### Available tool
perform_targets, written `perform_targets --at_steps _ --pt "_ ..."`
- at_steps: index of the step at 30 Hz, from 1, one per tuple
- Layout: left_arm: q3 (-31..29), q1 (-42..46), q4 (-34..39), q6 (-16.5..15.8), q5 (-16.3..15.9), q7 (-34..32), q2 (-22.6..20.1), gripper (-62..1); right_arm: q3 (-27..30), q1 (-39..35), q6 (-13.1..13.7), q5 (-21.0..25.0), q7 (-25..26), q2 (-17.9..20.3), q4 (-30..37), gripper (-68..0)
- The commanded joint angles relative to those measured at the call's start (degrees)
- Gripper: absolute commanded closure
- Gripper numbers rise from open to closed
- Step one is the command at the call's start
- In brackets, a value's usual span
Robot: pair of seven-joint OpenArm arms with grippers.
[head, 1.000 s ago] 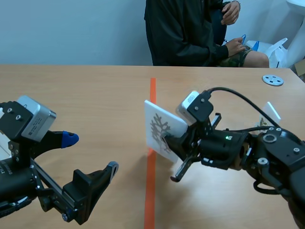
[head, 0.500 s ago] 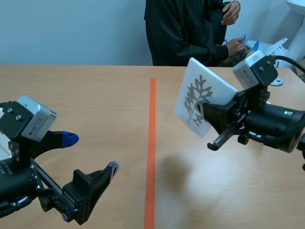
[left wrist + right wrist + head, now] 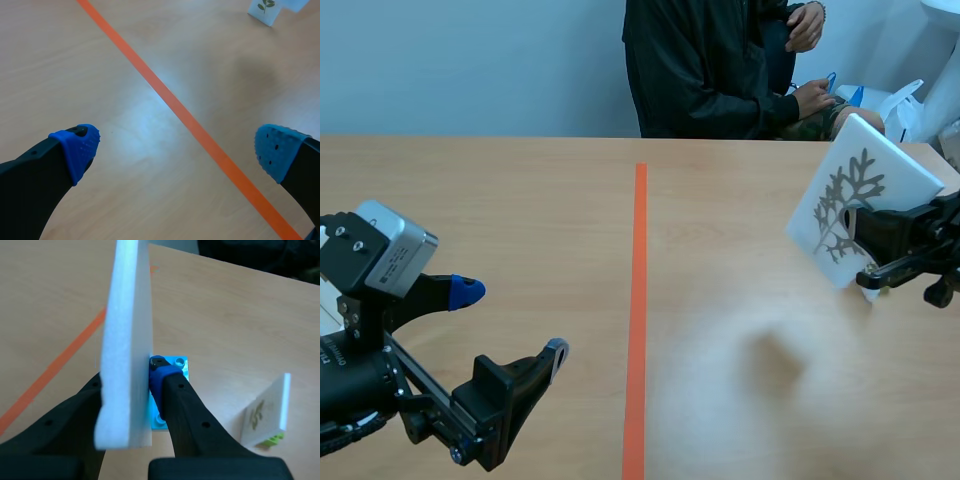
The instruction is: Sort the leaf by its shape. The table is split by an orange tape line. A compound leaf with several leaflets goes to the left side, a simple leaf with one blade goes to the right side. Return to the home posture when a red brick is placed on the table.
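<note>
Your left gripper (image 3: pixel 510 320) hangs low over the near left part of the desk (image 3: pixel 500 200); its fingers are spread wide with nothing between them; from the left wrist camera you see the left gripper (image 3: pixel 177 150) with its blue dotted pads (image 3: pixel 80 147) far apart over bare wood. Just to its right, the orange tape line (image 3: pixel 639 300) runs straight away from you toward the far edge; in the left wrist view the orange tape line (image 3: pixel 175 107) passes diagonally between the open fingers. Across the desk sits a person (image 3: pixel 710 70) in a dark jacket, a little right of the tape. Further right, well past the line, your right gripper (image 3: pixel 868 250) is pinching the leaf card (image 3: pixel 860 185), a white foam board printed with a grey branching leaf; the card is tilted and held clear of the desk, near the right edge. From the right wrist camera you see the leaf card (image 3: pixel 127 315) edge-on, clamped between the two fingers of the right gripper (image 3: pixel 127 385); under them a light blue studded plate (image 3: pixel 175 362) lies flat on the desk; beside it, further right, a small card (image 3: pixel 265 412) with a green leaf stands upright on a green base.
</note>
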Motion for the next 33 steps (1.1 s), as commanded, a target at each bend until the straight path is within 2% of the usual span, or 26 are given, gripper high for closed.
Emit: perform_targets --at_steps 1,7,15,21,26,33 --pt "-0.33 -0.15 1.55 -0.13 -0.44 -0.79 0.13 -62.3 -0.13 0.72 -1.68 1.29 0.44 0.76 -0.46 -1.9" --pt "-0.33 -0.15 1.55 -0.13 -0.44 -0.83 0.13 -62.3 -0.13 1.86 -7.15 1.42 0.46 0.33 -4.55 -1.9" --pt "-0.33 -0.15 1.55 -0.13 -0.42 -0.92 0.13 -62.3 -0.15 8.07 -8.41 0.98 1.62 0.15 -15.65 -1.9" --pt "-0.33 -0.15 1.55 -0.13 -0.42 -0.94 0.13 -62.3 -0.15 11.32 -8.70 -0.13 2.03 0.15 -21.24 -1.9" --pt "-0.33 -0.15 1.55 -0.13 -0.42 -0.94 0.13 -62.3 -0.15 11.47 -11.34 -0.72 2.71 0.15 -24.30 -1.9" --pt "-0.33 -0.15 1.55 -0.13 -0.42 -0.96 0.13 -62.3 -0.15 11.47 -11.41 -1.16 2.93 0.15 -24.83 -3.9"
